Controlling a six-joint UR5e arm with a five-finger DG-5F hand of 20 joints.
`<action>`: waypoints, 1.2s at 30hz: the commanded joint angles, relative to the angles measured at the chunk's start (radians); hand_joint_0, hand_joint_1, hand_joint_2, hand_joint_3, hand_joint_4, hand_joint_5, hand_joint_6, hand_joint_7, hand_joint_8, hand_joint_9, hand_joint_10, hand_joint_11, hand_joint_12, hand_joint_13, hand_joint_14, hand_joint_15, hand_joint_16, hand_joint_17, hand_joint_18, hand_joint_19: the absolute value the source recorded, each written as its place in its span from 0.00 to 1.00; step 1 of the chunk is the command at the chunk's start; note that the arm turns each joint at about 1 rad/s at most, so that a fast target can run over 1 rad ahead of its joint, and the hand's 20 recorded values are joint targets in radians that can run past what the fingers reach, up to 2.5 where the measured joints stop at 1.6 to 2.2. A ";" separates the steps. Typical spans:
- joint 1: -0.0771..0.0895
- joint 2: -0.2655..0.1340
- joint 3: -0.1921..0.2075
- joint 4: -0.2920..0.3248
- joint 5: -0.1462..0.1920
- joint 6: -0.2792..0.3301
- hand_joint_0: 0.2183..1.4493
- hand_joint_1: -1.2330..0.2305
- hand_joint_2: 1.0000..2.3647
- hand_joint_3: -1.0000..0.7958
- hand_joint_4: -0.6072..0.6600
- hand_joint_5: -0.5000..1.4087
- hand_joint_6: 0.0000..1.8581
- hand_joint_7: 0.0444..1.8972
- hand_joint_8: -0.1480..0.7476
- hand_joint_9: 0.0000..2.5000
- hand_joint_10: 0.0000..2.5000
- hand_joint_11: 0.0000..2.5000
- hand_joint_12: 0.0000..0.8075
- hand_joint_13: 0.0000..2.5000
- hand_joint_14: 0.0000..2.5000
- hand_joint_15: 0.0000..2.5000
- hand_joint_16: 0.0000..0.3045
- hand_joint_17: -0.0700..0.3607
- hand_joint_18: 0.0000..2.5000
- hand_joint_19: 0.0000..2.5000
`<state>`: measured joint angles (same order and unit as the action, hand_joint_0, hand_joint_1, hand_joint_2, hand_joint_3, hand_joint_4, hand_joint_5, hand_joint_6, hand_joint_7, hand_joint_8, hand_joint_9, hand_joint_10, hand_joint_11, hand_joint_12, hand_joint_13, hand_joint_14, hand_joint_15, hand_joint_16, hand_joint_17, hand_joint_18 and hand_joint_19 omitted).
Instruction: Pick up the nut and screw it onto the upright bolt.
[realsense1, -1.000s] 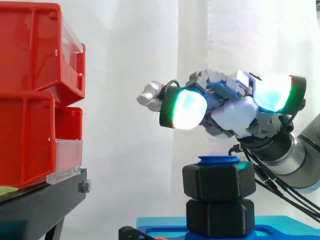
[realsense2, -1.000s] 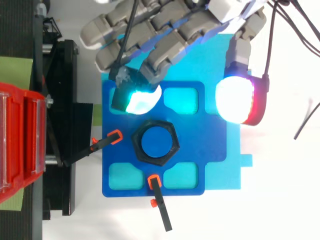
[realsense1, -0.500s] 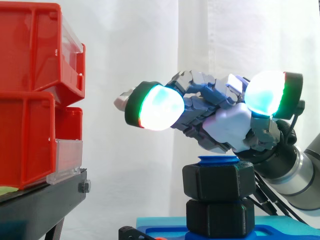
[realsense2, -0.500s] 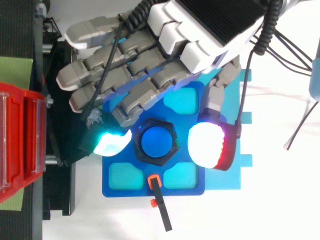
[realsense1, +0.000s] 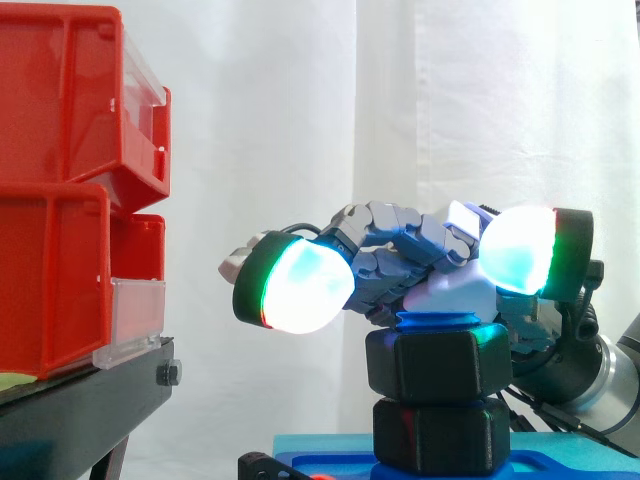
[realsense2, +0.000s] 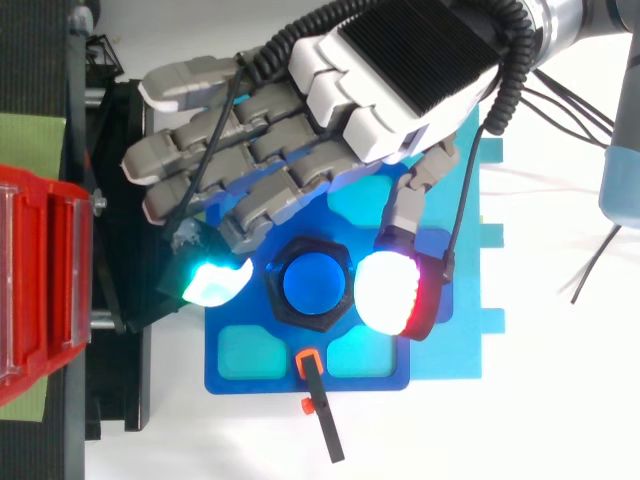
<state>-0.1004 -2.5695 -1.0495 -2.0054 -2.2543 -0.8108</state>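
In the side view the hand reaches in from the right edge at mid-frame, palm down, its fingers stretched leftward and only gently bent. One glowing fingertip pad hangs left of centre and another to the right, both above the top of the nut. The hand is relaxed and grasps nothing. The black nut sits on the blue bolt at lower right, stacked on a second black hexagonal block. Red bins on a black stand occupy the left edge. In the top view the hand comes from the upper right, fingers splayed toward the left. The thumb pad lies just beside the nut's right side and a finger pad lies apart on its left. The nut rings the bolt at the centre of a blue plate, and a small orange-and-black clamp sits at the plate's lower edge.
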 joint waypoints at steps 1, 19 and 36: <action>-0.001 -0.001 -0.006 0.001 -0.002 -0.001 0.20 0.76 0.00 0.28 0.63 0.16 0.27 0.37 0.41 0.13 0.00 0.00 0.38 0.05 0.00 0.00 0.12 0.35 0.00 0.00; -0.008 0.000 -0.049 0.010 -0.019 0.001 0.21 0.74 0.00 0.28 0.66 0.17 0.27 0.46 0.43 0.15 0.00 0.00 0.36 0.07 0.00 0.00 0.11 0.33 0.00 0.00; -0.018 0.000 -0.043 0.036 -0.036 0.001 0.18 0.78 0.00 0.28 0.67 0.18 0.27 0.54 0.45 0.17 0.00 0.00 0.38 0.09 0.00 0.00 0.11 0.35 0.00 0.00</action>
<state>-0.1178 -2.5696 -1.0944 -1.9758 -2.2886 -0.8100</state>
